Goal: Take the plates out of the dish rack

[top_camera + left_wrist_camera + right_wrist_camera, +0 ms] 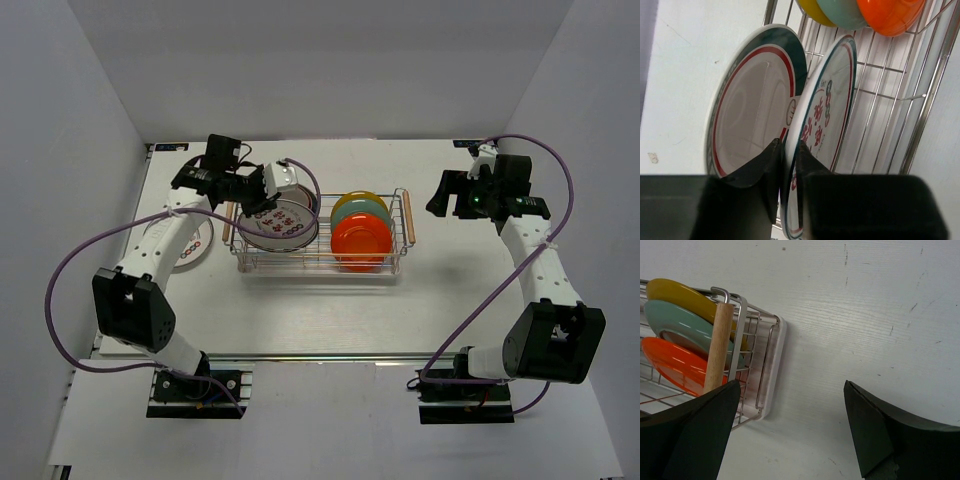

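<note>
The silver wire dish rack (320, 268) stands mid-table. My left gripper (270, 195) is shut on the rim of a large white plate with red marks (283, 225) standing tilted at the rack's left end. In the left wrist view the fingers (788, 145) pinch that plate (827, 107), and a second dark-rimmed white plate (752, 115) stands just left of it. The orange (360, 243), teal (372, 212) and yellow (352, 200) plates stand at the rack's right end. My right gripper (445, 195) is open and empty, hovering right of the rack (747, 340).
A white plate with red marks (197, 248) lies flat on the table left of the rack, partly under my left arm. The rack's wooden handles (407, 218) stick out at each short end. White walls close in the table on three sides.
</note>
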`<action>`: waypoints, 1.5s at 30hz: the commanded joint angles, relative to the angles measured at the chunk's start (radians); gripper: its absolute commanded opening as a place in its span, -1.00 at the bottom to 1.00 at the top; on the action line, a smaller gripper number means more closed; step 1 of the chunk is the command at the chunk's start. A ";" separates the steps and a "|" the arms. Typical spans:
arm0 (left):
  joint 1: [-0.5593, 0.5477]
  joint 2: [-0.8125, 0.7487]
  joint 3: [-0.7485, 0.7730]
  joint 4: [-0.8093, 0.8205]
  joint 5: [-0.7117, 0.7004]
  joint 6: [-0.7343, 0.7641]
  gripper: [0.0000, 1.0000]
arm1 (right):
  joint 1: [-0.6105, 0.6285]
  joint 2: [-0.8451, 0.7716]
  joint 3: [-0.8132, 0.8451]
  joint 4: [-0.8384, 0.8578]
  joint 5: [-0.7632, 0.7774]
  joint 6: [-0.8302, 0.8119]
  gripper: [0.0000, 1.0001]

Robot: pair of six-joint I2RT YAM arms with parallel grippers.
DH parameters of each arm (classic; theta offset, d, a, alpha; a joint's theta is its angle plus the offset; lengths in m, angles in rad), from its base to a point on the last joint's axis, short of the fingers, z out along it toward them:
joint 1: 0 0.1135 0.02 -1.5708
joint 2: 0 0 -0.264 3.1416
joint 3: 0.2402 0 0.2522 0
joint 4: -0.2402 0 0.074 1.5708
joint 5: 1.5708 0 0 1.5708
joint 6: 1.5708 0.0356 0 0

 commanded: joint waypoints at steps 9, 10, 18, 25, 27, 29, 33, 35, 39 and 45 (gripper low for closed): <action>-0.004 -0.167 0.019 -0.022 0.046 0.058 -0.68 | 0.003 -0.016 0.022 -0.002 -0.035 -0.014 0.78; -0.004 -0.175 0.019 -0.024 0.052 0.064 -0.71 | 0.003 -0.019 0.022 0.000 -0.035 -0.012 0.78; -0.004 -0.277 0.028 0.021 0.064 0.011 -1.00 | 0.000 -0.041 0.035 0.002 -0.035 -0.014 0.79; -0.004 -0.402 -0.007 0.357 0.069 -0.274 -1.00 | -0.003 -0.099 0.015 0.017 -0.018 -0.014 0.78; -0.004 -0.434 -0.021 0.430 0.063 -0.409 -1.00 | -0.002 -0.115 0.007 0.024 -0.019 -0.014 0.78; -0.004 -0.454 -0.060 0.557 0.002 -0.567 -1.00 | -0.002 -0.127 -0.002 0.032 -0.016 -0.010 0.78; 0.016 -0.436 -0.131 0.841 -0.392 -0.983 -1.00 | -0.003 -0.125 0.006 0.019 0.069 0.045 0.78; 0.025 -0.339 -0.014 0.735 -0.667 -1.180 -1.00 | -0.003 -0.127 0.010 0.012 0.103 0.059 0.78; 0.046 -0.264 0.033 0.703 -1.015 -1.296 -1.00 | -0.003 -0.147 -0.007 0.023 0.114 0.069 0.79; 0.157 -0.233 -0.022 0.566 -1.206 -1.606 -1.00 | -0.005 -0.147 -0.005 0.018 0.120 0.077 0.79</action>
